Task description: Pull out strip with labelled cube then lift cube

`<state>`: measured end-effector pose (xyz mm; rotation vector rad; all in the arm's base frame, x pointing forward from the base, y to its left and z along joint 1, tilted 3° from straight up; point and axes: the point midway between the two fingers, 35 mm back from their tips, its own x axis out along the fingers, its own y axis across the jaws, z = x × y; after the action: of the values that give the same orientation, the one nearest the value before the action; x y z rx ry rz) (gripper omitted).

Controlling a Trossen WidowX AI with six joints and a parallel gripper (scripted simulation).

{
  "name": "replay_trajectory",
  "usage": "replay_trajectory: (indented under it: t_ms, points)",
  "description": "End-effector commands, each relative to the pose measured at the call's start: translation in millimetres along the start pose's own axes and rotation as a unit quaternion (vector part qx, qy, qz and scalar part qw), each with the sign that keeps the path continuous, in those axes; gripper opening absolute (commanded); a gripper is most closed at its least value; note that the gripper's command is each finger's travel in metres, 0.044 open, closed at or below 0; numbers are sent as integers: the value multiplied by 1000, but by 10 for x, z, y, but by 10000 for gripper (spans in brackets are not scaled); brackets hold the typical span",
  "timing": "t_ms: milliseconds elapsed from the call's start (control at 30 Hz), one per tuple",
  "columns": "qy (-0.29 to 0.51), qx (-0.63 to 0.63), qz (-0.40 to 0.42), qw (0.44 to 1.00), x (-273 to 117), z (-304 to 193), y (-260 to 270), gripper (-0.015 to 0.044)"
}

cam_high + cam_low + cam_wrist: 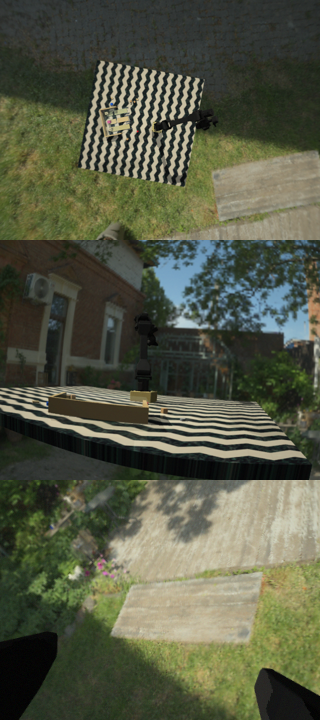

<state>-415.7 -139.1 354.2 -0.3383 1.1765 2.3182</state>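
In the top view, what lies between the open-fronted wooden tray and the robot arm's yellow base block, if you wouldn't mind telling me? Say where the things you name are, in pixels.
A small red object (137, 131), on the zigzag-patterned table top (144, 157), shown in the top view.

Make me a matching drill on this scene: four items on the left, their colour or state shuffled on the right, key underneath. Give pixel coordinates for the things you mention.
1. cube outside the frame's corner (111, 104)
2. cube on the middle strip (109, 121)
3. tool (159, 663)
4. tabletop (144, 165) (219, 444)

A. open
B. zigzag-striped
C. pink
D. blue

Pairs: 1-D, 2-C, 3-A, 4-B
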Motion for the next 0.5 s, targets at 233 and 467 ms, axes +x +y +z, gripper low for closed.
replay_trajectory:
  t_ms: [233, 467]
  points:
    - [118, -112, 92, 982, -766, -856, 98, 400]
    - [231, -230, 197, 925, -1722, -1615, -94, 400]
